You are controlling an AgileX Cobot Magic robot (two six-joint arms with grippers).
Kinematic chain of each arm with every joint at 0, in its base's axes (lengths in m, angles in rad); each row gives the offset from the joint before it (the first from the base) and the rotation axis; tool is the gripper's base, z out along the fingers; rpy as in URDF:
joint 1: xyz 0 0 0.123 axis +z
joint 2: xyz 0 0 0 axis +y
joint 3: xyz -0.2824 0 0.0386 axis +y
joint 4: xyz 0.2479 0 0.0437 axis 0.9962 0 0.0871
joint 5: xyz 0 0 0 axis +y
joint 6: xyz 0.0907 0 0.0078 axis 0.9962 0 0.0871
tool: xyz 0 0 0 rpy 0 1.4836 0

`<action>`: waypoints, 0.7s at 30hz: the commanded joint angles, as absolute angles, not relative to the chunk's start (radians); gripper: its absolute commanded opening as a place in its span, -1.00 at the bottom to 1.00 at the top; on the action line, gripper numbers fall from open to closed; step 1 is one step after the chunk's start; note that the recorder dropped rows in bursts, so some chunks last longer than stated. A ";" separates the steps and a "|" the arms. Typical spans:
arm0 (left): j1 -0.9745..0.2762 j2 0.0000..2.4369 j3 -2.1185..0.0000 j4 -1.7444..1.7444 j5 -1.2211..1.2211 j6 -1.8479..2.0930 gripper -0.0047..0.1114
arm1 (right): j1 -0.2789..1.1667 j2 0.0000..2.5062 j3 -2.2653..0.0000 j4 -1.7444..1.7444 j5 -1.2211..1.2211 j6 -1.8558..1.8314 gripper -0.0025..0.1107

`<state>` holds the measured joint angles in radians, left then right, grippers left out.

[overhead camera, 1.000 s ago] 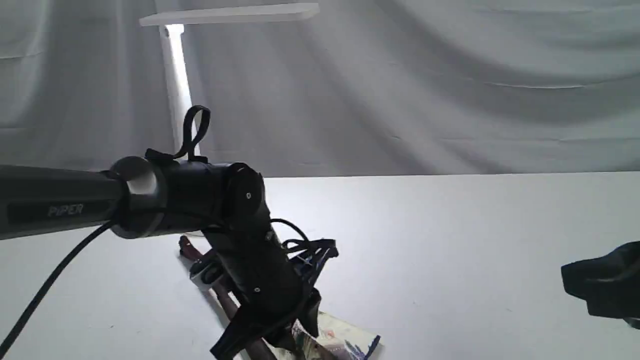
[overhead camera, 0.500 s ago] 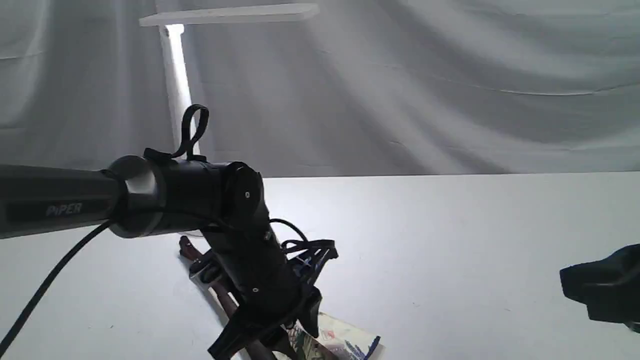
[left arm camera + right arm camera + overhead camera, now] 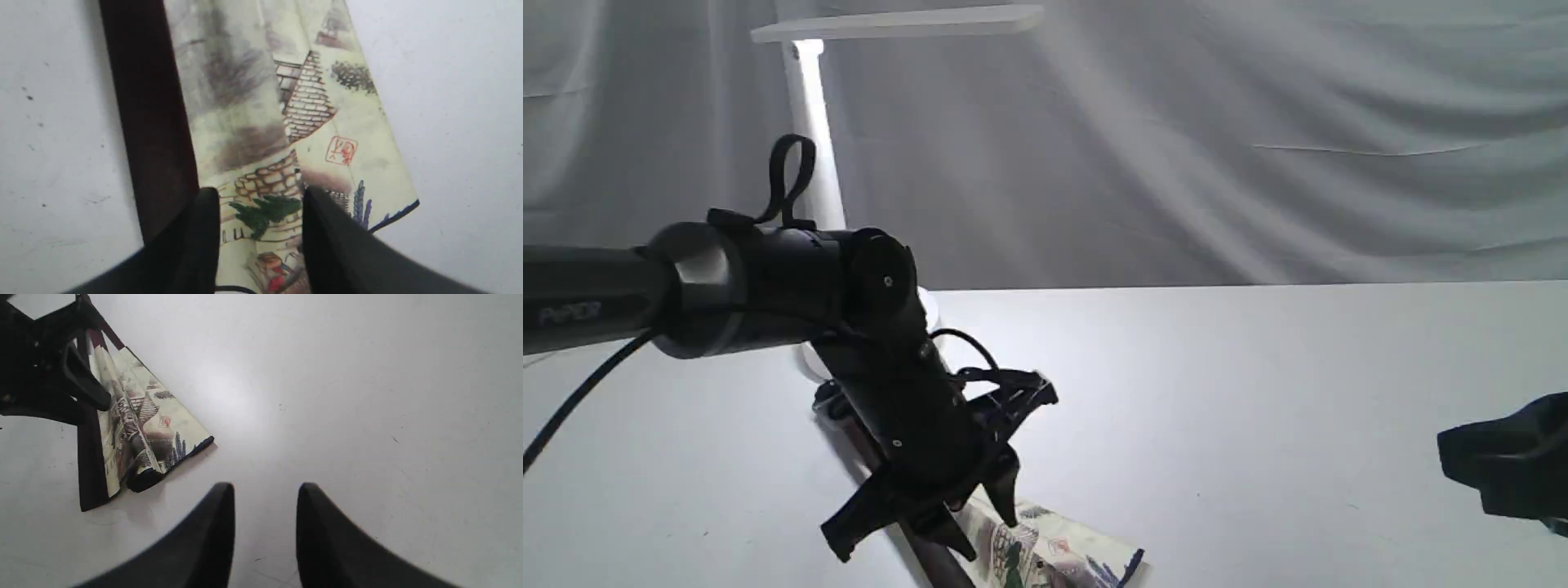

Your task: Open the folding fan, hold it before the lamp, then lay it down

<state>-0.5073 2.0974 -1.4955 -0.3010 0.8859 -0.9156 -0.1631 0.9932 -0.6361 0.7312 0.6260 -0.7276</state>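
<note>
Drapery [image 3: 1258, 147] hangs behind the lamp [image 3: 810, 122], its base half hidden by the left arm [image 3: 768, 294], which slants down with the left end effector [image 3: 259, 192] spread apart over the folding fan [image 3: 253, 122], partly unfolded maroon-ribbed paper lying on the surface [image 3: 1258, 392]; the right end effector [image 3: 265, 486], also apart, hovers clear of it.

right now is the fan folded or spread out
Barely spread: the folding fan lies on the table showing only a narrow wedge of painted leaf.

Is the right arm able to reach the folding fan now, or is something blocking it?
Probably yes: bare table lies between the right gripper and the folding fan. The left gripper is over only part of it.
</note>
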 commanded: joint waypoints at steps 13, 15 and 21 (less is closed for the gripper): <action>-0.441 1.952 -1.494 -0.054 0.964 -0.546 -0.34 | -0.157 0.996 -0.641 0.855 0.642 -0.784 -0.48; -0.428 1.927 -1.494 0.000 0.972 -0.537 -0.34 | -0.138 0.996 -0.641 0.855 0.641 -0.784 -0.48; -0.350 1.887 -1.494 -0.047 1.033 -0.371 -0.34 | 0.002 1.043 -0.641 0.855 0.576 -0.784 -0.48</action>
<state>-0.3690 1.9017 -1.4940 -0.0303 1.0096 -0.4198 -0.0295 1.0266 -0.6361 0.8494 0.6044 -0.7756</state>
